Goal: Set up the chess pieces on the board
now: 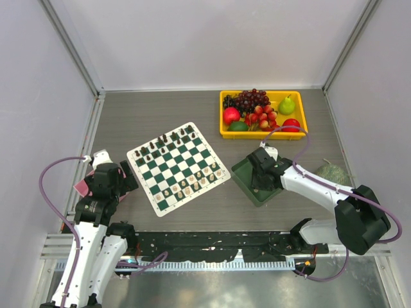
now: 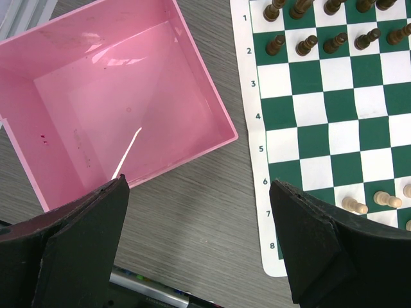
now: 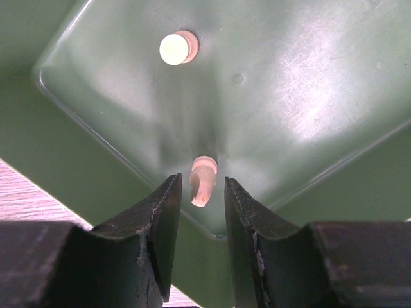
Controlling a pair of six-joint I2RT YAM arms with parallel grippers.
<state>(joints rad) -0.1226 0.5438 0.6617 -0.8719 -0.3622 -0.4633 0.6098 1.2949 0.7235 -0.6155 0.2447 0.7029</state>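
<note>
The board (image 1: 174,168) lies left of centre, with dark pieces (image 1: 164,142) on its far rows and several cream chess pieces (image 1: 186,186) on its near rows. My right gripper (image 1: 260,174) is down inside the dark green tray (image 1: 243,174). In the right wrist view its jaws (image 3: 201,179) stand narrowly open around a standing cream piece (image 3: 204,168), with a small gap on each side. A second cream piece (image 3: 176,48) stands farther in the tray (image 3: 308,96). My left gripper (image 2: 199,186) is wide open and empty, over bare table between the pink box (image 2: 96,96) and the board's edge (image 2: 257,128).
A yellow tray (image 1: 223,131) of grapes, apples and a pear stands at the back right. A pale green ball (image 1: 332,173) lies at the far right. The empty pink box (image 1: 82,186) sits left of the board beside my left arm.
</note>
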